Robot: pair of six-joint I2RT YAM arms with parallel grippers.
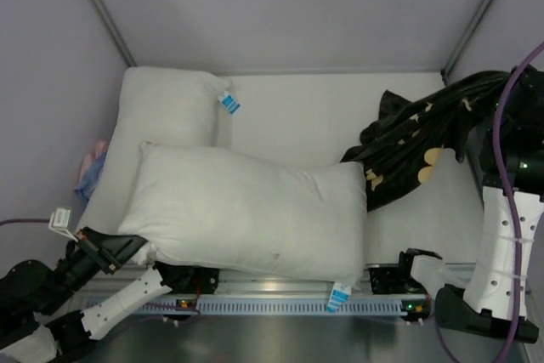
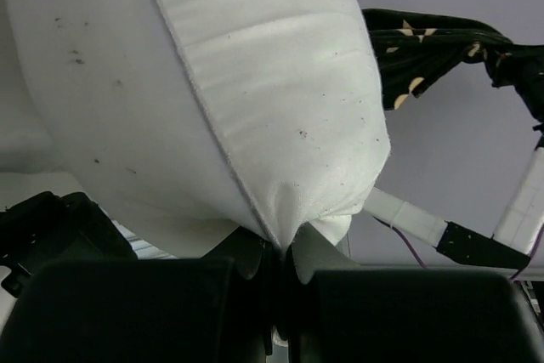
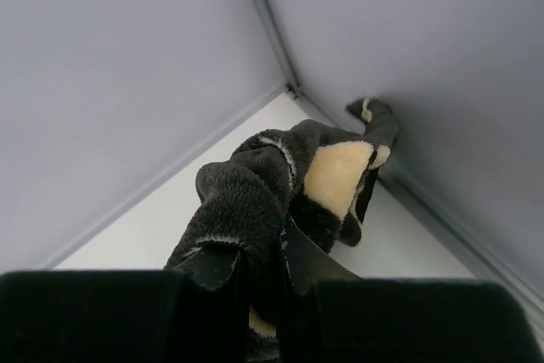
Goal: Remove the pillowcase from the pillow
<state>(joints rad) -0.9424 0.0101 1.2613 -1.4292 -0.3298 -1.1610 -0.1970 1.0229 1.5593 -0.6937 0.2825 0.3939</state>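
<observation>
Our left gripper [image 2: 276, 254] is pinched shut on a corner of the pillow [image 1: 246, 210], which lies uncovered along the near bench [image 1: 297, 125]. Our right gripper [image 3: 274, 254] clamps the pillowcase [image 1: 416, 146], bunched just beside the pillow's right end.

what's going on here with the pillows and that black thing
The left gripper is shut on a corner of the white pillow. The right gripper is shut on the black pillowcase and holds it up at the far right. The pillow looks bare, with the case only meeting its right end. A second white pillow lies behind it.
</observation>
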